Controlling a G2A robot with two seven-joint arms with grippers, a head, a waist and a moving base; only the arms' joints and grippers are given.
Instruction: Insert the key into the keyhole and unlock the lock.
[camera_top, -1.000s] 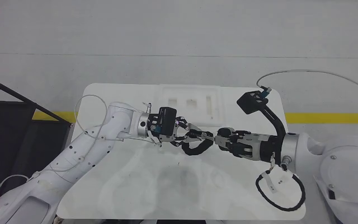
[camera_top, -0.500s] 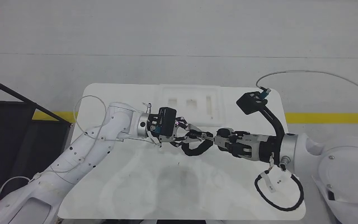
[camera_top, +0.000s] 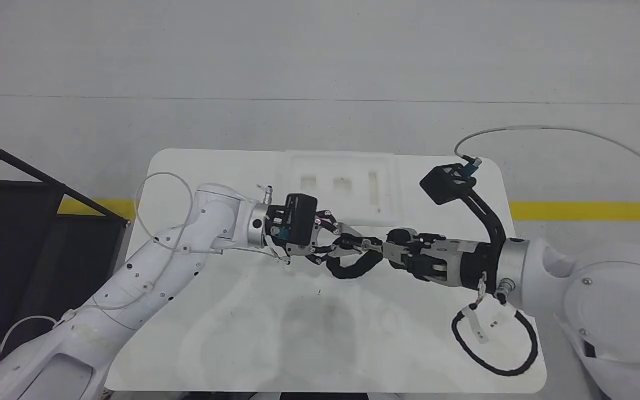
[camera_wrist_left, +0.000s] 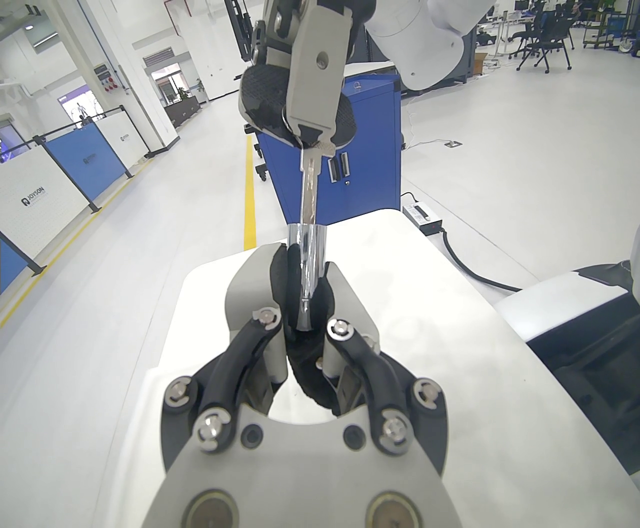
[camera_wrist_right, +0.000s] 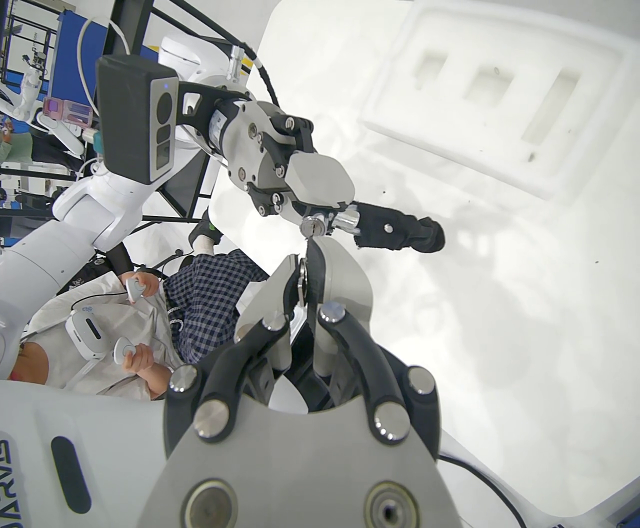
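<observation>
left gripper (camera_wrist_left: 300, 272) pinched on the lock (camera_wrist_left: 306, 260), held above the table (camera_top: 250, 340), chrome keyhole end facing the right arm. right gripper (camera_wrist_right: 302, 272) clamped on the key (camera_wrist_left: 310, 185) head, blade tip at the keyhole mouth. we cannot tell if it has entered. over the last second the right arm crept slightly toward the left. we judge insertion under way, turn not yet begun.

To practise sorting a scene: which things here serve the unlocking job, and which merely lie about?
For the job: key; lock; left gripper, holding the lock; right gripper, holding the key.
Lying about: white foam tray on the table.
</observation>
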